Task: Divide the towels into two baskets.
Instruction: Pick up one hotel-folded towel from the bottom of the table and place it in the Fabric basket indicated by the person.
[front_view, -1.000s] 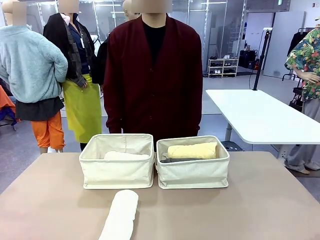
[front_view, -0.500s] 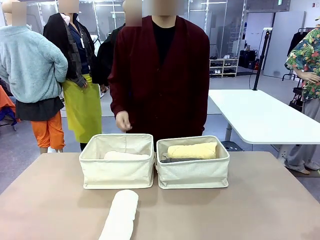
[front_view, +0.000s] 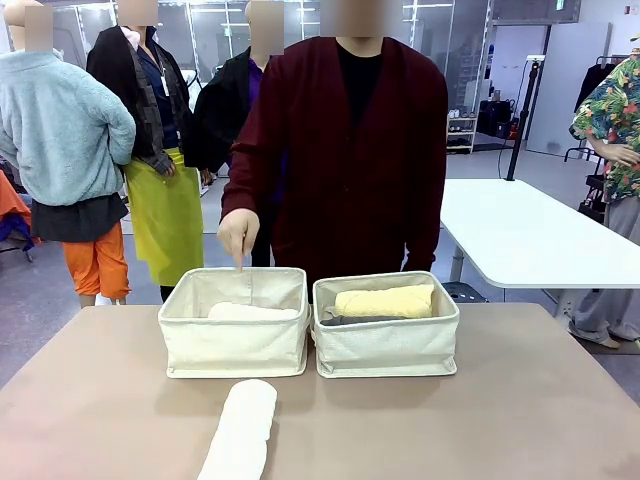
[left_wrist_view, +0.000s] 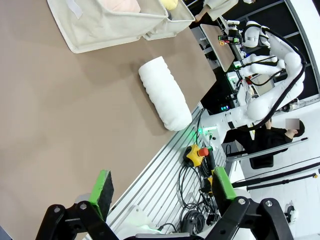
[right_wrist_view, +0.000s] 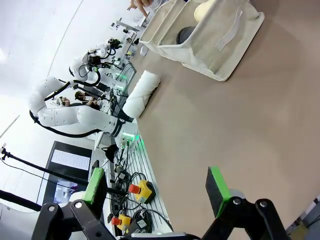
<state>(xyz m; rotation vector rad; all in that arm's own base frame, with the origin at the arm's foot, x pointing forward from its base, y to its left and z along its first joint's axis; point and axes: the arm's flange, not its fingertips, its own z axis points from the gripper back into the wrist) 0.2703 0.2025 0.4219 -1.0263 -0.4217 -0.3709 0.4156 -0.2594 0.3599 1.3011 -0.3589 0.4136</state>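
Both pincers hang back at the near edge of the table with their green pads spread wide apart and nothing between them, the left gripper (left_wrist_view: 162, 192) and the right gripper (right_wrist_view: 157, 185) alike. The white towel (front_view: 242, 430) lies loose on the brown table (front_view: 520, 420), ahead of the left pincer and well clear of its fingers. Farther beyond sit the two baskets side by side: the left basket (front_view: 235, 345) holds the pale pinkish towel (front_view: 250, 312), the right basket (front_view: 387, 347) holds the yellow towel (front_view: 385, 300) atop the dark grey towel (front_view: 350, 320), and the person's hand (front_view: 238, 232) points a finger down over the left basket's far rim.
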